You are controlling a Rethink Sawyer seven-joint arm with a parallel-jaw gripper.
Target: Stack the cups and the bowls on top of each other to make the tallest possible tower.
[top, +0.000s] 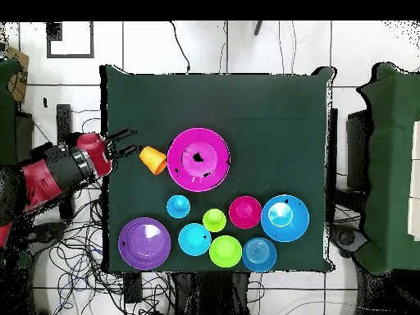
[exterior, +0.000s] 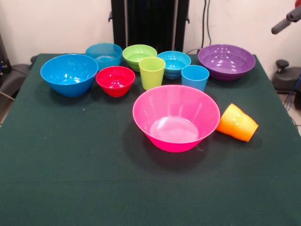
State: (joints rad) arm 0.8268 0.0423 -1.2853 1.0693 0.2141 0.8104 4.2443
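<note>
You've got nothing stacked: every piece sits alone on the green-clothed desk (exterior: 56,160). The huge glossy pink plastic bowl (exterior: 176,117) stands upright mid-desk, and the stepped orange plastic cup (exterior: 237,123) lies on its side just beside it. In the back row: large blue bowl (exterior: 69,74), ribbed cyan bowl (exterior: 104,54), small red bowl (exterior: 115,80), lime green bowl (exterior: 139,55), lime green cup (exterior: 152,72), small blue bowl (exterior: 174,63), light blue cup (exterior: 194,77), wide purple bowl (exterior: 226,60), all upright. Overhead, the red-and-black arm's hand (top: 130,143) hovers at the desk edge near the orange cup, fingers spread apart, holding nothing.
</note>
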